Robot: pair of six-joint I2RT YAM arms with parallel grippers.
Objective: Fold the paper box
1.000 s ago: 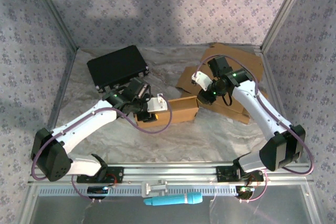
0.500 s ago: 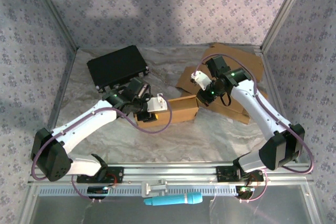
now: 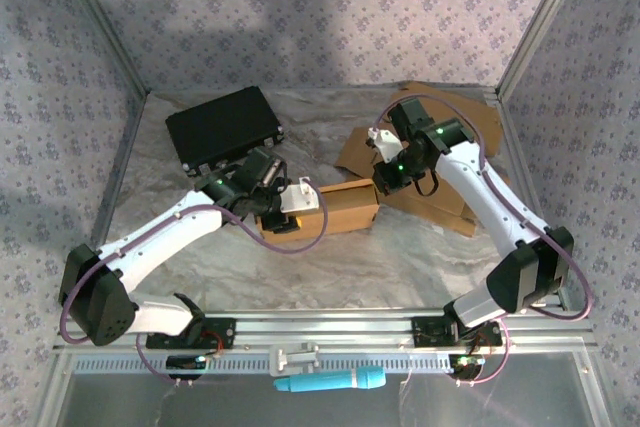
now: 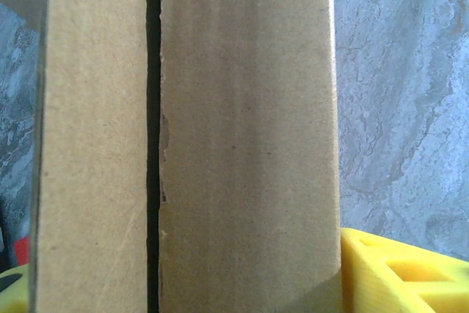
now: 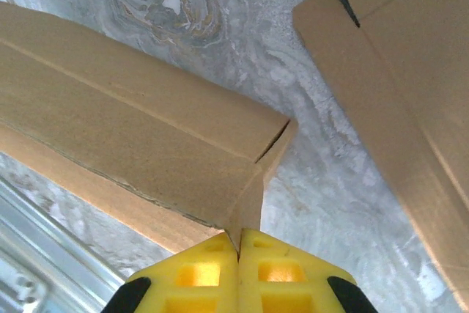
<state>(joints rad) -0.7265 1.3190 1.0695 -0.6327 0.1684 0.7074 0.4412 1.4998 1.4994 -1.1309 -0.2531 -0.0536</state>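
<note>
The brown paper box [image 3: 335,209] lies on its side mid-table, long axis running left to right. My left gripper [image 3: 292,209] straddles its left end; in the left wrist view the box [image 4: 242,144] fills the gap between the yellow fingers [image 4: 399,273], which press on its sides. My right gripper [image 3: 384,177] is at the box's right end. In the right wrist view its yellow fingertips [image 5: 239,243] are shut on the thin corner of an end flap [image 5: 253,203] of the box [image 5: 132,144].
A black case [image 3: 222,127] sits at the back left. Flat cardboard sheets [image 3: 452,132] lie at the back right, just behind the right gripper, and appear as flat cardboard [image 5: 410,71] in the right wrist view. A teal tool [image 3: 330,381] rests on the front rail.
My right gripper has closed on the box's end flap and drawn slightly back and away from the near edge. The left arm and the box have stayed where they were.
</note>
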